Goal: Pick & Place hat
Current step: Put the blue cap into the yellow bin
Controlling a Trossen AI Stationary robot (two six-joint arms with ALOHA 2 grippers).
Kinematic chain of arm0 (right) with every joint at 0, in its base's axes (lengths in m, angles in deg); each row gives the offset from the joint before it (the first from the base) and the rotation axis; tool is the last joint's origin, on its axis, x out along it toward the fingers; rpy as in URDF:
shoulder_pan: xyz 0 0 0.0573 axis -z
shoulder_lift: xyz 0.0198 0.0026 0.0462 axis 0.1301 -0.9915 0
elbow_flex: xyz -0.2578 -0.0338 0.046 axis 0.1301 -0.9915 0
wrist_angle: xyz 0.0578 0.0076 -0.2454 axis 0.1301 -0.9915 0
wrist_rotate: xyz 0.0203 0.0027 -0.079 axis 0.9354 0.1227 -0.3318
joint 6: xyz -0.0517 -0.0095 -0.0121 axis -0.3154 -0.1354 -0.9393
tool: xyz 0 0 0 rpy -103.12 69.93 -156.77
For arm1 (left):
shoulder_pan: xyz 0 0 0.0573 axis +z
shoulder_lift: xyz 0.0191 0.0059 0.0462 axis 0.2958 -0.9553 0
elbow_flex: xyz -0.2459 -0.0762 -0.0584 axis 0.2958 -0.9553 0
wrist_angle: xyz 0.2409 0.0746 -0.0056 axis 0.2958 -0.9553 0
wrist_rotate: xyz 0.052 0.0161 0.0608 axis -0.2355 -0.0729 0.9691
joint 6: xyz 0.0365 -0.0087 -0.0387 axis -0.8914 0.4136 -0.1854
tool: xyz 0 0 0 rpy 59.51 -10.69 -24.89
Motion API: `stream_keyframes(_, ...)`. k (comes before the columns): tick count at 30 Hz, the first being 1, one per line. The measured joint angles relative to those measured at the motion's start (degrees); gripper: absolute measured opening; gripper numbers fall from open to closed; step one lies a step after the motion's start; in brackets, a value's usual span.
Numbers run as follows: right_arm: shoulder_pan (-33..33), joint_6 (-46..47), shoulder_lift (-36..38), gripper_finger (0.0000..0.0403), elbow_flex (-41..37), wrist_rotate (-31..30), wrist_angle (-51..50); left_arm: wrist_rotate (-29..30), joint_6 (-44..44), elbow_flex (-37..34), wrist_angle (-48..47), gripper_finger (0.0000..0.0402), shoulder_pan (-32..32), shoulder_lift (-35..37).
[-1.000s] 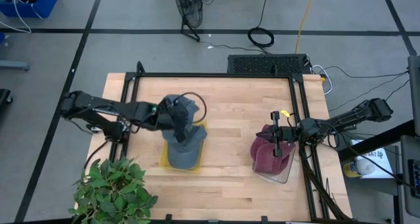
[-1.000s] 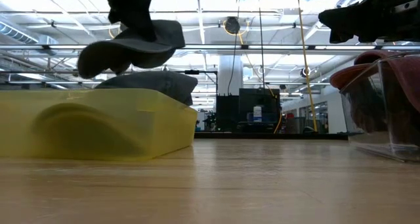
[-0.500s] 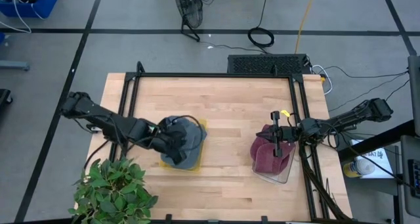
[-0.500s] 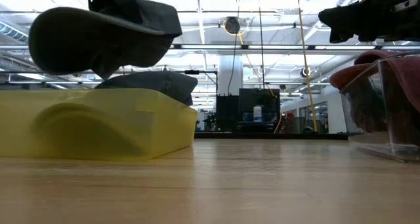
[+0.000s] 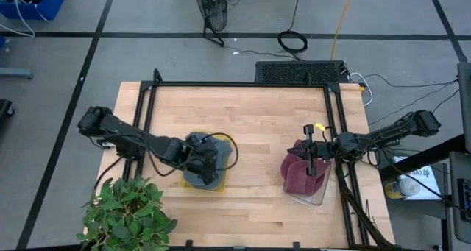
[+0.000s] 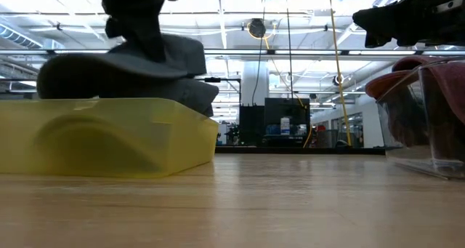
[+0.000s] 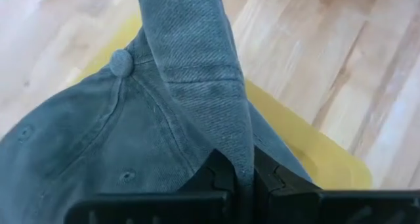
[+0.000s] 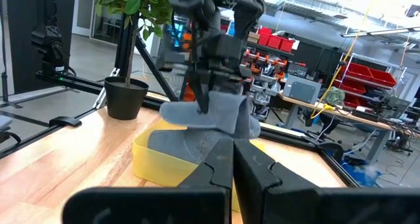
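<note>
1. The left gripper (image 7: 244,179) is pinched tight on a fold of the grey denim baseball cap (image 5: 200,163), and over the last second it has carried that cap down: a second ago the cap hung clear above the shallow yellow plastic tray (image 6: 109,135), and now it sits low over the tray, its crown level with the rim in the low view

2. In the same second the left arm has swung the cap toward the front edge of the light wooden table (image 5: 257,118), so the gripper now stands over the front part of the tray

3. Directly under the left gripper the cap rests on or against other grey fabric already in the tray; whether that is a second cap I cannot tell for certain, though a grey mound shows behind the held one in the low view

4. The fingers have not let go: in the left wrist view the denim runs straight up from between the closed fingertips, with the cap's top button (image 7: 121,62) just beyond them

5. Judging from this, the placing is nearly done and release is the step left; opening too early or dragging sideways could pull the cap over the tray's rim

6. The right gripper (image 5: 312,161) has not moved; it waits with its fingers closed and empty, above the clear plastic bin (image 5: 313,195) holding a maroon cloth hat (image 5: 300,174), well apart from the left gripper
</note>
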Motion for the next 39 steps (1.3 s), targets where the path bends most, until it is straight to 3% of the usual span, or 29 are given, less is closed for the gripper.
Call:
stream_keyframes(7, 0.0, -0.02, 0.0, 0.0, 0.0, 0.02, -0.02, -2.88, -2.53, 0.02, 4.73, 0.0007, 1.76, -6.59)
stream_keyframes(24, -0.01, 0.11, 0.01, 0.0, 0.0, 0.17, -0.48, -4.8, 1.4, 0.22, 3.9, 0.0013, 3.68, -17.47)
stream_keyframes(33, 0.0, 0.13, 0.0, 0.0, 0.0, 0.17, -0.46, -5.74, 1.41, 0.15, 4.16, 0.0015, 3.69, -18.86)
stream_keyframes(39, -0.01, 0.07, 0.0, 0.0, 0.0, 0.13, -0.46, -3.07, 3.13, -0.19, 3.67, 0.0019, 3.16, -16.49)
